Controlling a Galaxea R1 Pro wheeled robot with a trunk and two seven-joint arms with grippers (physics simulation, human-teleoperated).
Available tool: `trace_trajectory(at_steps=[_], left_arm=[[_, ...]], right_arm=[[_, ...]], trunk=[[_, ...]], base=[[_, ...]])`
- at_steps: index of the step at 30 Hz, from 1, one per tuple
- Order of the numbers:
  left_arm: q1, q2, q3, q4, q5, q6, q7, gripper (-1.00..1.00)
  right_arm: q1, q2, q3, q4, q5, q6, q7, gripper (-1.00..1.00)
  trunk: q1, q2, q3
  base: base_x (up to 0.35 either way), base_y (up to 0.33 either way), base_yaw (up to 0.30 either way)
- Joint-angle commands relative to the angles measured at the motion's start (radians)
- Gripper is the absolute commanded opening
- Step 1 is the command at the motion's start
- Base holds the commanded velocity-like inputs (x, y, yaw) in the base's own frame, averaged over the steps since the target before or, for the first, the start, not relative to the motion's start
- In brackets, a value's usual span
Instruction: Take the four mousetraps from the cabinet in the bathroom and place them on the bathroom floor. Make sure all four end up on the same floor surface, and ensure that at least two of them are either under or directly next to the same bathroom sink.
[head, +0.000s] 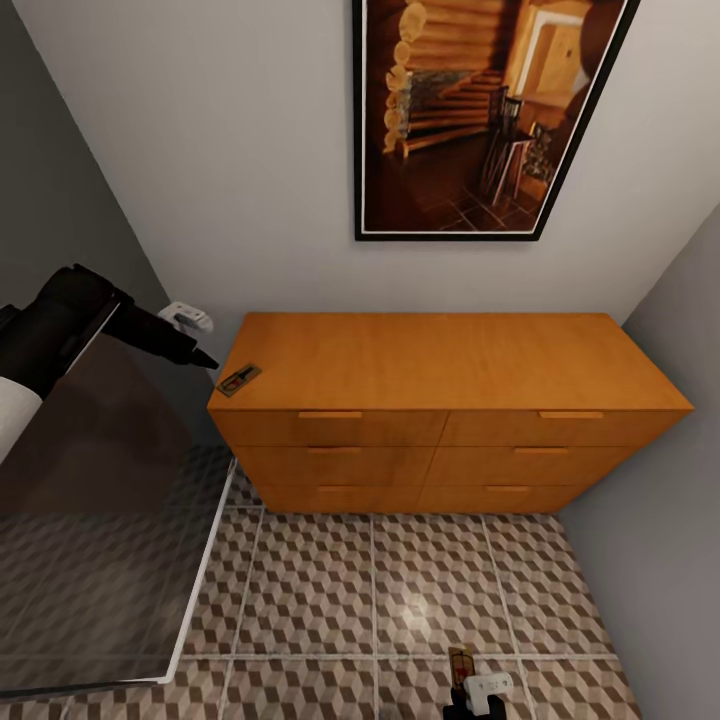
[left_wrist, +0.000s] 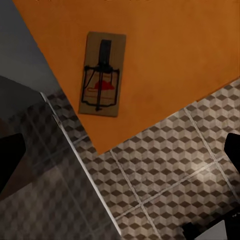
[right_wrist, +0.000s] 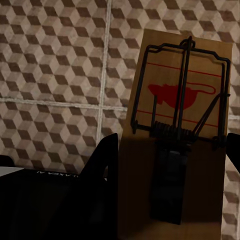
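Cabinet (head: 440, 365) top holds mousetrap (head: 238, 380)

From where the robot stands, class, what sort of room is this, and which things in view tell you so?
Probably a bathroom corner, though no basin or toilet shows: cube-patterned floor tiles, a glass panel like a shower screen at one side, and a low wooden drawer cabinet against the wall beneath a framed picture.

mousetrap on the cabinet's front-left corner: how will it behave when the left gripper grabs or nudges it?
The mousetrap looks like a thin flat board, so probably stiff and light. It lies flush on the cabinet top, leaving little edge for the fingers; it may slide instead of lifting. It sits by the corner, so a nudge could push it off. The wire bar may snag.
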Motion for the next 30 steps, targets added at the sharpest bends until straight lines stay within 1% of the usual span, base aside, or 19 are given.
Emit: trace_trajectory(at_steps=[1,5,6,7,8,10,12,19,30], left_arm=[[-0.001,0.001,-0.002,-0.002,-0.011,0.002,-0.010,1.00],[-0.001,0.000,0.006,-0.005,-0.011,0.002,-0.010,1.00],[-0.001,0.000,0.032,-0.006,-0.011,0.002,-0.010,1.00],[-0.001,0.000,0.040,-0.006,-0.011,0.002,-0.010,1.00],[-0.001,0.000,0.060,-0.006,-0.011,0.002,-0.010,1.00],[-0.001,0.000,0.086,-0.004,-0.011,0.002,-0.010,1.00],[-0.001,0.001,0.104,-0.003,-0.012,0.002,-0.010,1.00],[-0.001,0.002,0.115,-0.001,-0.012,0.000,-0.010,1.00],[-0.001,0.000,0.113,0.000,-0.013,0.000,-0.010,1.00]], right_arm=[[-0.001,0.000,0.004,0.002,-0.013,-0.005,0.010,-1.00],[-0.001,0.001,0.004,0.002,-0.013,-0.005,0.010,-1.00],[-0.001,0.000,0.004,0.002,-0.013,-0.005,0.010,-1.00],[-0.001,0.000,0.004,0.002,-0.013,-0.005,0.010,-1.00],[-0.001,0.001,0.004,0.002,-0.013,-0.005,0.010,-1.00],[-0.001,0.001,0.004,0.002,-0.013,-0.005,0.010,-1.00],[-0.001,0.001,0.004,0.002,-0.013,-0.005,0.010,-1.00],[-0.001,0.001,0.004,0.002,-0.013,-0.005,0.010,-1.00],[-0.001,0.002,0.004,0.002,-0.013,-0.005,0.010,-1.00]], trunk=[[0.001,-0.002,-0.002],[0.001,-0.002,-0.002],[0.001,-0.002,-0.002],[0.001,-0.002,-0.002],[0.001,-0.002,-0.002],[0.001,-0.002,-0.002],[0.001,-0.002,-0.002],[0.001,-0.002,-0.002],[0.001,-0.002,-0.002]], base=[[0.000,0.000,0.000],[0.000,0.000,0.000],[0.000,0.000,0.000],[0.000,0.000,0.000],[0.000,0.000,0.000],[0.000,0.000,0.000],[0.000,0.000,0.000],[0.000,0.000,0.000],[0.000,0.000,0.000]])
